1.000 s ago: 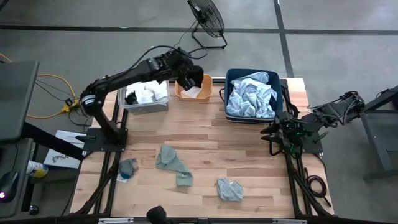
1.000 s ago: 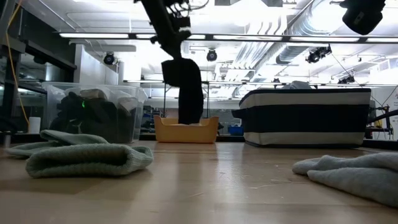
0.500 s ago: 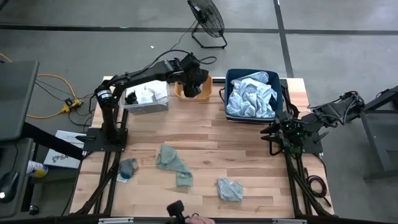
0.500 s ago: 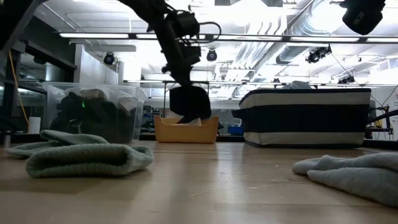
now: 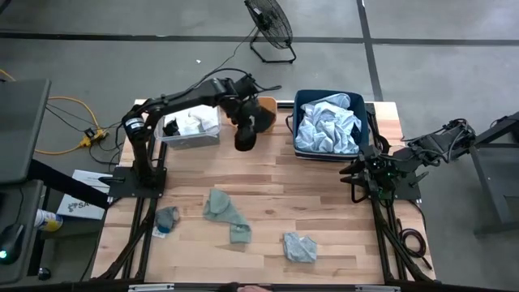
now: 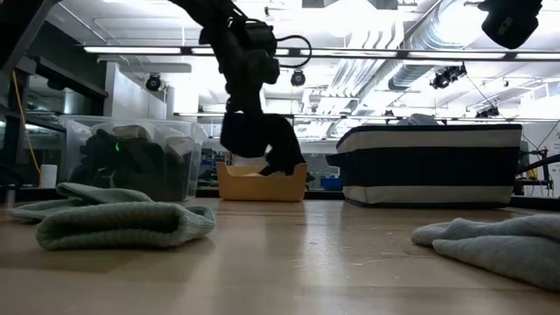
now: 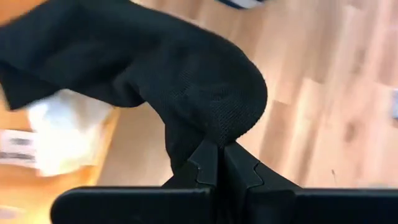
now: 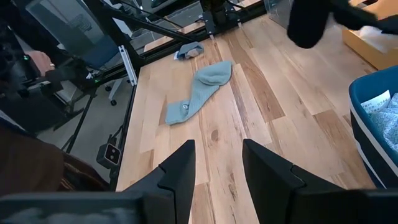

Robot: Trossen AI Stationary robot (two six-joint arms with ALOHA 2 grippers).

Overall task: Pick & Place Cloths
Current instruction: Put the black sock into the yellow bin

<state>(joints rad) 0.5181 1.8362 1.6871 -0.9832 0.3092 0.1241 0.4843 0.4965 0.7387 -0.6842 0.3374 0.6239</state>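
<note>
Left gripper [image 7: 219, 163] pinched shut on limp black cloth [image 7: 155, 74], light, droopy, best held by a bunched fold; right gripper [image 8: 218, 163] part-open, empty.

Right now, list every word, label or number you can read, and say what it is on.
Nothing is readable.
White box beside the table: dark printing, too small to read.
White label in the orange plastic bin: blurred marks, unreadable.

high view: looks straight down on my whole table [image 5: 268, 174] and both arms.
low view: sits at tabletop height, faces level across to the bins.
left wrist: very close on my black cloth [image 7: 155, 68].
right wrist: looks across the table; shares that cloth.
</note>
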